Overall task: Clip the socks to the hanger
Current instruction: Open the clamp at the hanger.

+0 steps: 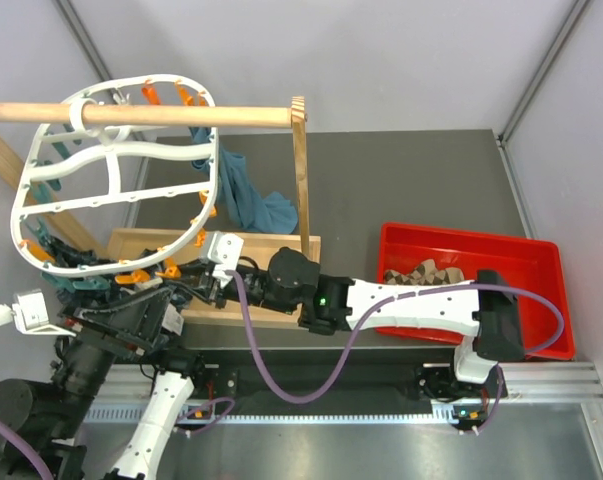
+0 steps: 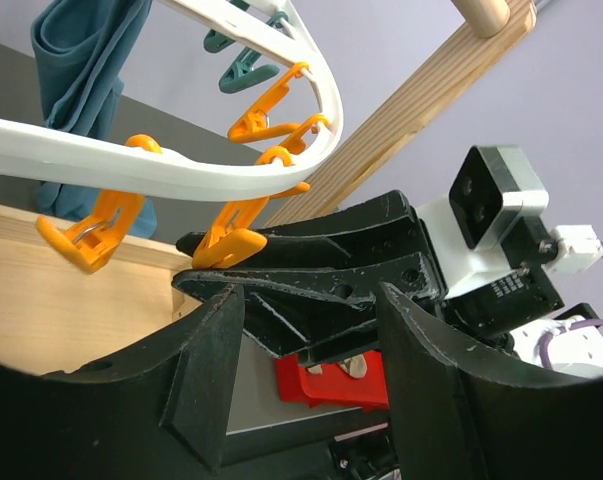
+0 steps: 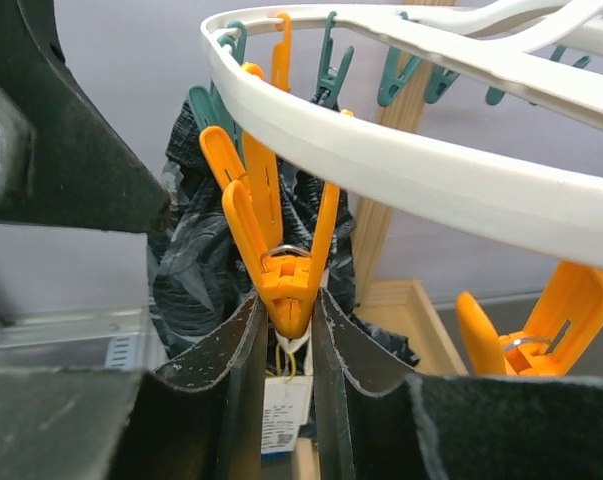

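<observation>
Right fingers [image 3: 221, 385] pinch an orange peg [image 3: 286, 285] under the hanger [image 3: 431, 170] rim.

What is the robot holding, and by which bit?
The right end effector pinches an orange peg by its narrow end, just below the metal spring. The left end effector looks empty.

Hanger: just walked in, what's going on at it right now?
The right arm stretches across to the lower rim of the hanger. The right pincer is closed on the bottom end of an orange peg hanging from that rim. The left pincer sits open close by, holding nothing. A dark patterned cloth hangs behind the peg. Some argyle socks lie in the red bin, not clipped.
</observation>
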